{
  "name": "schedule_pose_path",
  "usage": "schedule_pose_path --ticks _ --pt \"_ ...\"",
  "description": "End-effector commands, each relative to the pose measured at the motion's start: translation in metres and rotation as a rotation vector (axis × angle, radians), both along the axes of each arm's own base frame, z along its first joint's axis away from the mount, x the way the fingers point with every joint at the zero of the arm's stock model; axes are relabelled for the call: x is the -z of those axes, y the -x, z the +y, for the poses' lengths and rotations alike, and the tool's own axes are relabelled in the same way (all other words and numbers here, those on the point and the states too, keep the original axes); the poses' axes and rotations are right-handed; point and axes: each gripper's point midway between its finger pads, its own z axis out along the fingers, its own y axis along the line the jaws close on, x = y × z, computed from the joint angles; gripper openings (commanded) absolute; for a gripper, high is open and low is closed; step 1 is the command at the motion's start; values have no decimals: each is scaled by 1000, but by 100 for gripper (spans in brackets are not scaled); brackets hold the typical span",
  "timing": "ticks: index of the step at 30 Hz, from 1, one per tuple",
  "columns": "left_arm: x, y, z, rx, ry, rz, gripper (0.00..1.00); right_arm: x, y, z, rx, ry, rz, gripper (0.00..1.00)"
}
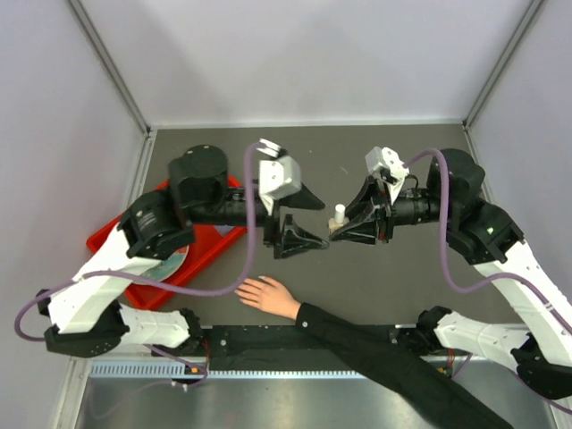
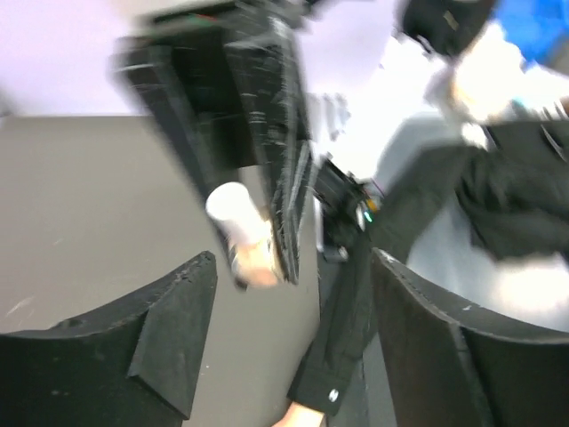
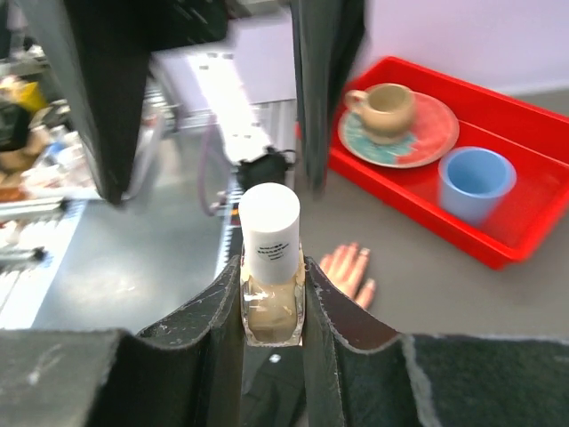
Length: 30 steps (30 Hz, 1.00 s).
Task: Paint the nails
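The right gripper holds the polish bottle tight, so the open left gripper should grab its white cap squarely.

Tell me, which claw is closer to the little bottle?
Right. The right claw is squeezing the bottle; the left claw is open, facing it from close by, not gripping it.

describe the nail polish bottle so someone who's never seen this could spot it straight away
Over the middle of the dark table, the right arm's claw is shut on a small bottle. It is squarish clear glass holding beige polish under a tall white cap, far smaller than the mug and blue cup in the red tray.
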Motion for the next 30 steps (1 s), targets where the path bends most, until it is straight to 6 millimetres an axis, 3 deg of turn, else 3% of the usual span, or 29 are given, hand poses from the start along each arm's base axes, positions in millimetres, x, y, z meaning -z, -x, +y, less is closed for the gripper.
schedule_pose_path --ticks 1,2,3,5,10,11,12,17,22,30 --pt "-63 -31 24 -303 226 69 76 -6 -27 -10 202 9 -87 0" --pt "-56 -39 24 -360 193 109 76 -6 -31 -12 229 12 -96 0" --pt "-66 -56 35 -488 222 158 76 -6 -39 -15 283 21 -100 0" --pt "-64 -66 35 -558 194 219 72 -4 -45 -17 322 39 -95 0" --pt "-54 -71 16 -572 160 327 66 -9 -66 -24 444 52 -99 0" --pt "-43 -75 10 -574 145 341 65 -11 -67 -24 455 41 -105 0" --pt "-48 -75 5 -562 180 351 63 -10 -71 -25 477 42 -97 0" --pt "-41 -81 -9 -567 210 360 50 -12 -75 -28 520 37 -66 0" --pt "-46 -85 -17 -551 279 333 48 -14 -73 -29 519 37 -62 0" --pt "-25 -93 -40 -550 212 320 45 -18 -72 -27 515 19 -48 0"
